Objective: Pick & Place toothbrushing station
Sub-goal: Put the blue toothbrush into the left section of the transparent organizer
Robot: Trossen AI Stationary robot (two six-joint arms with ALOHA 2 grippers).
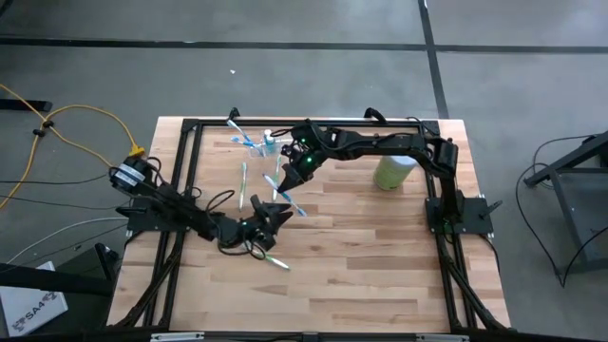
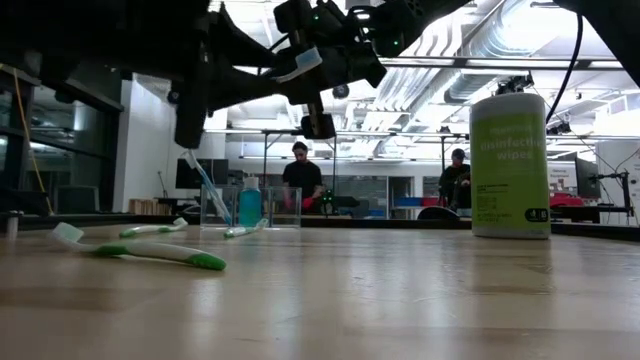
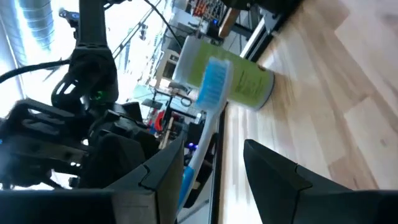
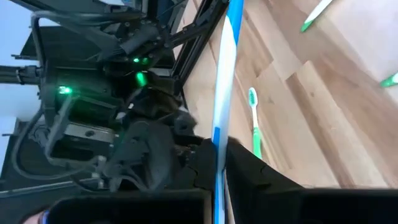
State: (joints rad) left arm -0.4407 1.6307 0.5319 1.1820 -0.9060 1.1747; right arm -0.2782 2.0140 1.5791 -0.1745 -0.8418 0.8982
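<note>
**A:** What couldn't you make out there?

**B:** The toothbrushing station (image 1: 269,144). From overhead it was a see-through blur with a teal bottle (image 2: 249,203) inside. The blue toothbrush (image 4: 225,81) also ran out of the right wrist view at both ends.

**A:** And the fingers?

**B:** The right gripper (image 1: 284,184) was clamped tight on that blue toothbrush. The left gripper (image 1: 275,212) met it from six o'clock with its fingers (image 3: 273,174) spread. The brush passed through the gap close to one finger, but I couldn't tell if it touched.

**A:** Where was the station from there?

**B:** Around twelve o'clock of both grippers, near the table's far edge and well apart from either. Neither had hold of it.

**A:** The surface?

**B:** A pale wooden table (image 1: 380,275) in a black frame. A green toothbrush (image 1: 243,185) lay at nine o'clock of the right gripper, and the green canister (image 1: 392,172) stood at three. Beyond it was a workshop with ceiling ducts, with two people (image 2: 302,175) at benches.
</note>
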